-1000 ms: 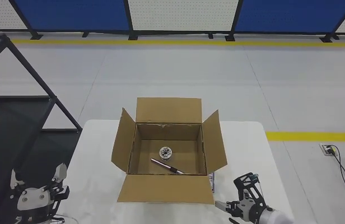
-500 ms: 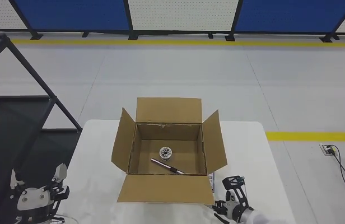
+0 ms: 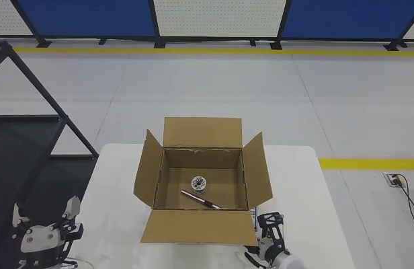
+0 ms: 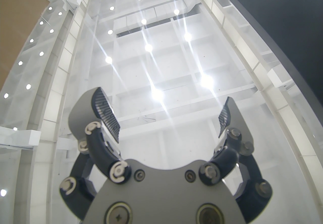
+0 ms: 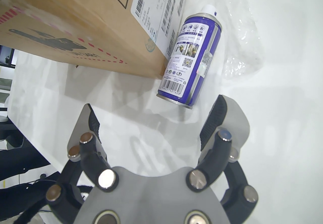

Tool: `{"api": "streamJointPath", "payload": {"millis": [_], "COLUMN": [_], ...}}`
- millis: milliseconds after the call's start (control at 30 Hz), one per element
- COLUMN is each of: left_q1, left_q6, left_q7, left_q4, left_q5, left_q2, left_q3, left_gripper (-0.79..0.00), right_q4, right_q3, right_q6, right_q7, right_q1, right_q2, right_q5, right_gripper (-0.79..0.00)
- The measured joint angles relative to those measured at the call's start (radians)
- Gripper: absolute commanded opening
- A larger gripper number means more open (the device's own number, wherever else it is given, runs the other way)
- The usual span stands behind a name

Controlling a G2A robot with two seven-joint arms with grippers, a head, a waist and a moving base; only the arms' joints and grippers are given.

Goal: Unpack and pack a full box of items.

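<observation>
Right gripper [image 5: 156,107] — fingers spread, holding nothing — hovers just short of a blue spray can [image 5: 193,58] lying against the cardboard box [image 5: 75,20]; left gripper [image 4: 164,99] gapes too.

Grey fingers [image 5: 236,119] — black ribbed pads [image 5: 213,121], silver screws [image 5: 108,177].
</observation>
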Motion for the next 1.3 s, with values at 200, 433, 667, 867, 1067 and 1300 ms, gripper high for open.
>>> {"api": "streamJointPath", "payload": {"millis": [200,433,667,867,1067,1300], "left_q1": [0.000,0.000,0.000,0.000,0.000,0.000], "left_q6": [0.000,0.000,0.000,0.000,0.000,0.000], "left_q7": [0.000,0.000,0.000,0.000,0.000,0.000], "left_q4": [0.000,0.000,0.000,0.000,0.000,0.000], "left_q5": [0.000,0.000,0.000,0.000,0.000,0.000], "left_q2": [0.000,0.000,0.000,0.000,0.000,0.000], "left_q3": [0.000,0.000,0.000,0.000,0.000,0.000], "left_gripper": [0.000,0.000,0.000,0.000,0.000,0.000], "right_q4": [0.033,0.095,0.110,0.087,0.036,-0.024], "right_q3": [-0.030,-0.055,-0.060,-0.052,-0.030,0.017], "right_q6": [0.053,0.095,0.119,0.124,0.104,0.040], "right_q7": [-0.052,-0.064,-0.065,-0.068,-0.051,-0.004], "right_q1": [0.018,0.065,0.079,0.062,0.025,-0.027], "right_q2": [0.000,0.000,0.003,0.008,0.017,0.033], "right_q5": [-0.034,-0.051,-0.057,-0.063,-0.058,-0.041], "right_gripper": [-0.037,-0.345,-0.462,-0.545,-0.785,-0.785]}}
